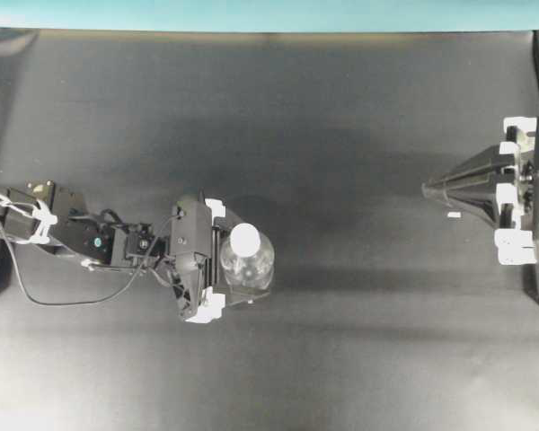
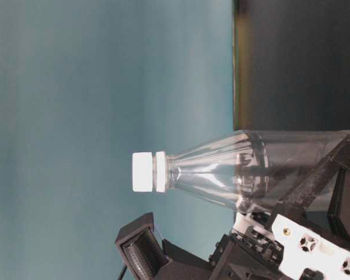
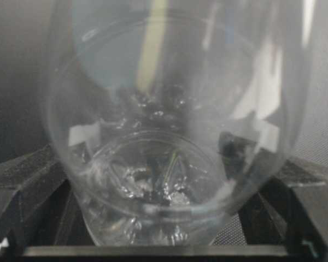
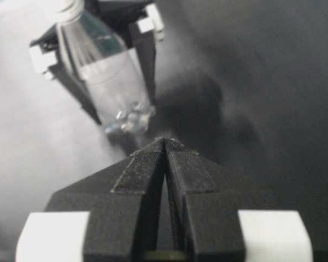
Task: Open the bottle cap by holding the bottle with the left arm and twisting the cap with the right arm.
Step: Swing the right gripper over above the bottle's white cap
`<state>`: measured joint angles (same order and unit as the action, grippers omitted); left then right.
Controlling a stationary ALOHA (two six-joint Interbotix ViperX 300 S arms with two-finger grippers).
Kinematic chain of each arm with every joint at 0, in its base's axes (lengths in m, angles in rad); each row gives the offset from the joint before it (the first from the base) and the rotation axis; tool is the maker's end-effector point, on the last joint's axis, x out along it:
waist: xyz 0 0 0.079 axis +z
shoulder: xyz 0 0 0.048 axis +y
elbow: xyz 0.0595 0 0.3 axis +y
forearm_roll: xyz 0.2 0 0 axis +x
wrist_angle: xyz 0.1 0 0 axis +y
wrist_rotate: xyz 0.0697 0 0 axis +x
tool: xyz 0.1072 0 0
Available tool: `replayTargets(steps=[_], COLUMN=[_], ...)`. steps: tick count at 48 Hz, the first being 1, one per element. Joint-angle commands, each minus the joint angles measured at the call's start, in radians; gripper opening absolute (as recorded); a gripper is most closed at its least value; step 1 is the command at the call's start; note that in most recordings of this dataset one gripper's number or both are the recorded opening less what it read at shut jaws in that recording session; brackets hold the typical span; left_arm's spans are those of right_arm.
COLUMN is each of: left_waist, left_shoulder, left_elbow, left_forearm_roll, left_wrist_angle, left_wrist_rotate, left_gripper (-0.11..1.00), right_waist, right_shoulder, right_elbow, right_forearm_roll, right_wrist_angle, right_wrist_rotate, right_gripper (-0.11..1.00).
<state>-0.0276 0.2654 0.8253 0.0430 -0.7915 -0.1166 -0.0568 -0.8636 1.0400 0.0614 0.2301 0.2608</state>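
Bottle between my left jaws, right one waiting.

My left gripper stands wide apart around the small clear plastic bottle, upright mid-table, not clamped. I judge it light, thin-walled, slippery and easy to crush, so hold low on the body. Its round white plastic cap is clear above. A tiny white scrap lies near my right gripper, pressed together, well apart.

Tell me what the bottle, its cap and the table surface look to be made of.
The bottle: clear thin plastic, glossy; you see through it and it throws highlights. The bottle cap: opaque white plastic, probably matte, with no glare. The table surface: dark, matte, perhaps a rubbery or fabric mat; it shows only soft shadows.
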Motion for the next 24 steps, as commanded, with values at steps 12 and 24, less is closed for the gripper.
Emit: replayTargets(steps=[12,24], left_waist=[-0.002,-0.003], left_shoulder=[-0.002,0.0], left_elbow=[0.0,0.003], left_forearm_roll=[0.003,0.003], left_wrist_angle=[0.006,0.035], left_wrist_rotate=[0.008,0.015], left_gripper=[0.82,0.82], right_waist=[0.077,0.077], right_shoulder=[0.178,0.463], right_elbow=[-0.301,-0.664], right_forearm_roll=[0.02,0.052], right_wrist_angle=[0.426,0.772], right_wrist_rotate=[0.015,0.017], right_gripper=[0.04,0.47])
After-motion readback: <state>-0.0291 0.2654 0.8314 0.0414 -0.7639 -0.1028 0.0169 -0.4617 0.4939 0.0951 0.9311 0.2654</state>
